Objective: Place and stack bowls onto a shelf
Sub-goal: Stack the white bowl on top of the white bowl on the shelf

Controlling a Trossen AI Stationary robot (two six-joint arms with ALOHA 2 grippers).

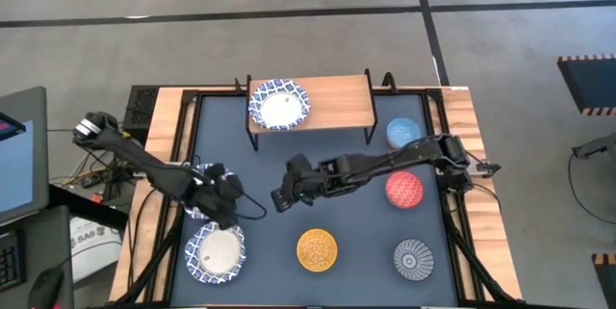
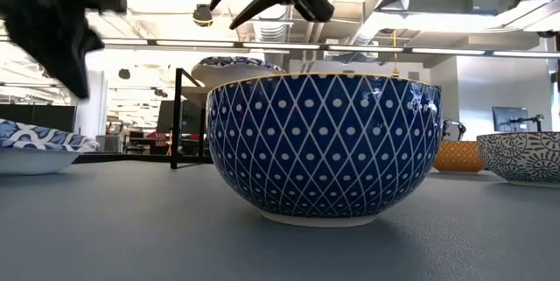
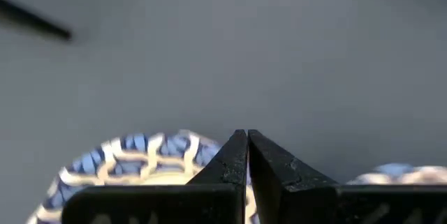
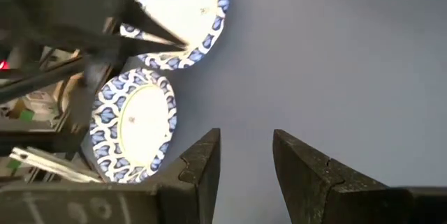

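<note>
One blue-and-white bowl (image 1: 279, 105) sits on the left end of the wooden shelf (image 1: 337, 102). Another (image 1: 214, 251) rests on the tabletop near the left near corner. The right wrist view shows two such bowls (image 4: 133, 123) (image 4: 178, 11) side by side there. My left gripper (image 1: 223, 208) (image 3: 246, 140) is shut and hangs above them with nothing between its fingers. My right gripper (image 1: 282, 196) (image 4: 246, 147) is open over bare tabletop at the table's middle, pointing toward those bowls. The light blue (image 1: 404, 133), red (image 1: 404, 190), yellow (image 1: 317, 249) and striped grey-blue (image 1: 414, 259) bowls stand on the table.
The yellow bowl (image 2: 324, 150) fills the low view, its outer wall dark blue with white diamonds. Black metal rails (image 1: 188, 145) run along the table's left, right and far sides. Bare tabletop lies between the shelf and the near row of bowls. A monitor (image 1: 19, 155) stands off the table's left.
</note>
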